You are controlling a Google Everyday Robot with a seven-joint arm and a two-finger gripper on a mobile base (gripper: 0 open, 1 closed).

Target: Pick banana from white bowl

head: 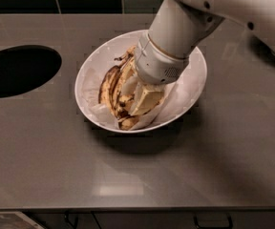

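Observation:
The white bowl (197,80) sits on the grey counter, wide and shallow, lined with crumpled white paper. A brown-spotted, overripe banana (112,87) lies in its left half, running from the far rim towards the near rim. My gripper (140,97) comes down from the upper right on the white arm and is lowered into the bowl, pressed right against the banana's right side. The arm's wrist hides the middle of the bowl and part of the banana.
A round dark hole (18,70) is cut into the counter at the left. A dark tiled wall runs along the back. The counter's front edge is near the bottom, with a drawer handle (213,221) below it.

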